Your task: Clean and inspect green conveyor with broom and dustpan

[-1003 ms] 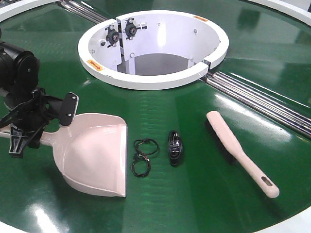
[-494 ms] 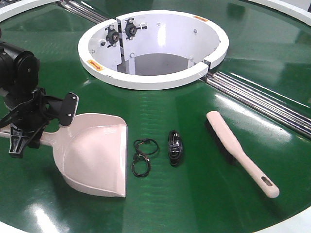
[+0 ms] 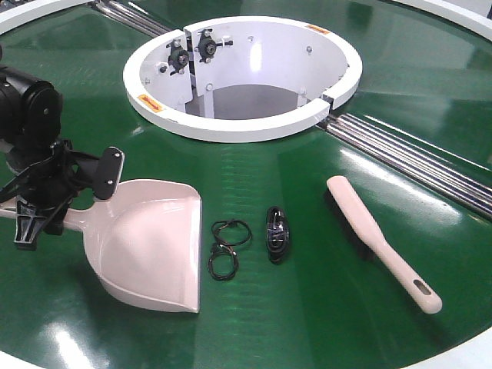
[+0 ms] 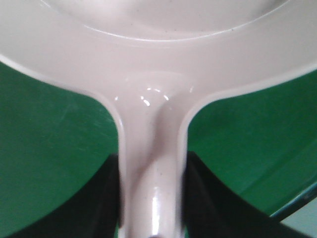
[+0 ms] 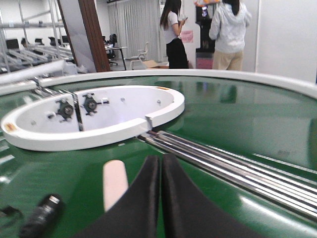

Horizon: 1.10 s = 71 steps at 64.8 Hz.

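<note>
The dustpan (image 3: pixel 150 246) lies on the green conveyor (image 3: pixel 261 169) at the left, mouth toward the right. My left gripper (image 3: pixel 46 207) is shut on its handle (image 4: pixel 151 178), with a black finger on each side. The broom (image 3: pixel 380 240) lies on the belt at the right, handle toward the front right; its tip shows in the right wrist view (image 5: pixel 115 183). My right gripper (image 5: pixel 161 163) is shut and empty, low over the belt just right of the broom's tip. It is out of the front view.
A white ring housing (image 3: pixel 242 73) stands at the belt's centre. Steel rods (image 3: pixel 415 157) run across the belt at the right. A black wire loop (image 3: pixel 227 247) and a small black cylinder (image 3: pixel 277 233) lie between dustpan and broom. Two people stand beyond the conveyor (image 5: pixel 203 32).
</note>
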Motion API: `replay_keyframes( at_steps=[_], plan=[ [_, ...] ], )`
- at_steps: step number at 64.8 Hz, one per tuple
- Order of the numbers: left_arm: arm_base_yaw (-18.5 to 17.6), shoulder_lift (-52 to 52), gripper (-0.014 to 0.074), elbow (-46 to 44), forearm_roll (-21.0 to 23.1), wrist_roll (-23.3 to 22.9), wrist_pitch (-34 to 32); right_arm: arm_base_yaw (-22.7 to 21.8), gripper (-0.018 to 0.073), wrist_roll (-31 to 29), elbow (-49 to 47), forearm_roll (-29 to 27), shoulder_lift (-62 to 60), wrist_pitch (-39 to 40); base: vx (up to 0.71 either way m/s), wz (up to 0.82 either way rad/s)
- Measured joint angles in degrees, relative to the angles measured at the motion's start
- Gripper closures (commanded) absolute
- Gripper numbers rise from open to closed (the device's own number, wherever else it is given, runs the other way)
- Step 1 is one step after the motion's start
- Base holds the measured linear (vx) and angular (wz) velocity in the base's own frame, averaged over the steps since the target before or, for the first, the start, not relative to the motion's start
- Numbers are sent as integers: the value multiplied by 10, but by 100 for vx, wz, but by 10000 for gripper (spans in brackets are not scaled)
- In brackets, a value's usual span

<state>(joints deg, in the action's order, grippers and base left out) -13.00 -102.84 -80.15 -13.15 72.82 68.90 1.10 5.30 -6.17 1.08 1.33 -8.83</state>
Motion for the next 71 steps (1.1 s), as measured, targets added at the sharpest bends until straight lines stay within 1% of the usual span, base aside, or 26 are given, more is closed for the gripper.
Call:
replay_keyframes(
  at_steps=[8, 13, 17, 20, 25, 31, 35, 39, 42, 44, 45, 51, 56, 61, 66, 71],
  plan=[
    [0, 0, 602, 0, 0, 0, 0, 0, 568, 7, -109, -34, 91, -104, 0, 0],
    [0, 0, 602, 0, 0, 0, 0, 0, 568, 0, -172, -41, 168, -182, 0, 0],
    [0, 0, 602, 0, 0, 0, 0, 0, 568, -9, -204, -44, 218, -227, 0, 0],
    [0, 0, 602, 0, 0, 0, 0, 0, 568, -15, -223, -44, 258, -252, 0, 0],
    [0, 0, 602, 0, 0, 0, 0, 0, 565, -14, -237, -44, 311, -270, 0, 0],
    [0, 0, 602, 0, 0, 0, 0, 0, 539, -14, -250, -44, 361, -291, 0, 0],
    [0, 0, 602, 0, 0, 0, 0, 0, 498, -16, -268, -44, 392, -309, 0, 0],
    [0, 0, 602, 0, 0, 0, 0, 0, 424, -26, -291, -44, 420, -334, 0, 0],
    [0, 0, 602, 0, 0, 0, 0, 0, 360, -41, -314, -44, 445, -351, 0, 0],
    [0, 0, 602, 0, 0, 0, 0, 0, 301, -53, -328, -46, 459, -365, 0, 0],
    [0, 0, 602, 0, 0, 0, 0, 0, 288, -56, -335, -46, 467, -371, 0, 0],
    [0, 0, 602, 0, 0, 0, 0, 0, 128, -85, -375, -60, 511, -401, 0, 0],
    [0, 0, 602, 0, 0, 0, 0, 0, 36, -112, -407, -77, 555, -423, 0, 0],
    [0, 0, 602, 0, 0, 0, 0, 2, -10, -134, -434, -92, 594, -439, 0, 0],
    [0, 0, 602, 0, 0, 0, 0, 13, -12, -142, -460, -95, 632, -450, 0, 0],
    [0, 0, 602, 0, 0, 0, 0, 34, -12, -140, -484, -87, 669, -457, 0, 0]
  ],
)
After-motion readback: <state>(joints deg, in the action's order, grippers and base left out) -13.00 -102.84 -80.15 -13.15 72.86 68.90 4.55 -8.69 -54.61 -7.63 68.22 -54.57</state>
